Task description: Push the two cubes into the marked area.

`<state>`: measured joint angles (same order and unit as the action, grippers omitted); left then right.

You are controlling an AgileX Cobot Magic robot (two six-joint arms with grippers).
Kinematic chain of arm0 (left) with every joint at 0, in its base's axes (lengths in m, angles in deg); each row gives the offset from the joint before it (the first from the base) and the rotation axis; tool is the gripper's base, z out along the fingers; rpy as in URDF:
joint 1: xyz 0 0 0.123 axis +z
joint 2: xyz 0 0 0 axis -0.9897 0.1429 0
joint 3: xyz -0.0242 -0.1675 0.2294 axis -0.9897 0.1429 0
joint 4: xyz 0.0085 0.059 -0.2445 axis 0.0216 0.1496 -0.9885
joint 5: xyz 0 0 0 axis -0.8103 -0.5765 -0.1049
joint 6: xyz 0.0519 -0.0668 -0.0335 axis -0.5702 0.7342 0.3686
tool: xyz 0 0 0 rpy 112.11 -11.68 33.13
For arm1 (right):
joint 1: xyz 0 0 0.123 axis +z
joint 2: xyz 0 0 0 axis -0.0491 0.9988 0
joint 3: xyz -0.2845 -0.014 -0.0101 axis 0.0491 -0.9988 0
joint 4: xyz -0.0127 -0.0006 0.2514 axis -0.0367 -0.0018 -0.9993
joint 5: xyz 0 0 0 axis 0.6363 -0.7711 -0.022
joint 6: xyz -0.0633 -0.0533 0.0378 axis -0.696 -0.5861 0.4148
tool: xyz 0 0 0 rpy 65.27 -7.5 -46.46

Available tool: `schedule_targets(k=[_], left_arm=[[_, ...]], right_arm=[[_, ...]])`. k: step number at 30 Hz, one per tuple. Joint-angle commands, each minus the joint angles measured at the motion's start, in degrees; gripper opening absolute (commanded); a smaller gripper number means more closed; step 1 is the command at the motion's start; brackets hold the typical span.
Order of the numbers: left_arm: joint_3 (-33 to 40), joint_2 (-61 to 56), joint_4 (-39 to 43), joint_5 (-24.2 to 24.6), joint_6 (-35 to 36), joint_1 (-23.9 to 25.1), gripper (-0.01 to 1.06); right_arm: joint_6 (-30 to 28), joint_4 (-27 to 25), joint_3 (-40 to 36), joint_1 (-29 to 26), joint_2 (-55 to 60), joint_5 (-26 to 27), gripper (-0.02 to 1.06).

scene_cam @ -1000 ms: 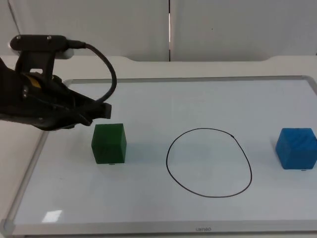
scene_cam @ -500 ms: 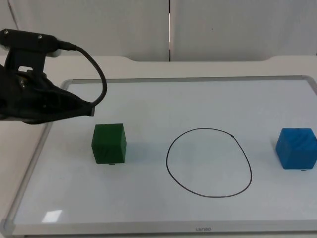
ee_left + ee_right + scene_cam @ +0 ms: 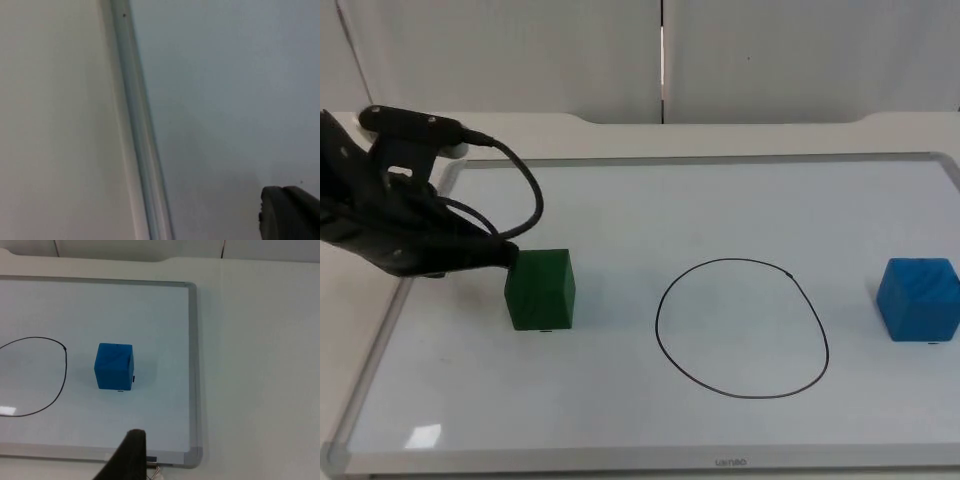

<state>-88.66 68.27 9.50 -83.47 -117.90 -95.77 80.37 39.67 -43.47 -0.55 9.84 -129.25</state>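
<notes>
1. A metal frame strip (image 3: 136, 130) of the whiteboard runs slantwise across the picture (silvery, slightly blurred).
2. To one side of it lies the plain white worktop (image 3: 55, 125).
3. To the other side lies the pale whiteboard surface (image 3: 225, 90).
4. A black fingertip (image 3: 290, 212) of the left end effector stands over the board surface.

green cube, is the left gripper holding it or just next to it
Nothing is held. The left gripper is at the green cube's left side, placed for a push rather than a grasp. The right gripper waits apart from the blue cube.
</notes>
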Motion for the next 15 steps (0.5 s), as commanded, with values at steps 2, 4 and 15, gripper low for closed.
schedule_targets(k=[2,4,15], left_arm=[[-2.2,1.5,1.1,3.2,0.5,0.2,0.00],[-2.5,1.9,1.1,4.0,0.5,0.2,0.00],[-2.6,1.9,0.7,8.1,0.5,0.2,0.00]], right_arm=[[0.0,-0.3,-0.1,0.2,0.0,0.4,1.05],[0.0,-0.3,-0.1,0.2,0.0,0.4,1.05],[0.0,-0.3,-0.1,0.2,0.0,0.4,1.05]])
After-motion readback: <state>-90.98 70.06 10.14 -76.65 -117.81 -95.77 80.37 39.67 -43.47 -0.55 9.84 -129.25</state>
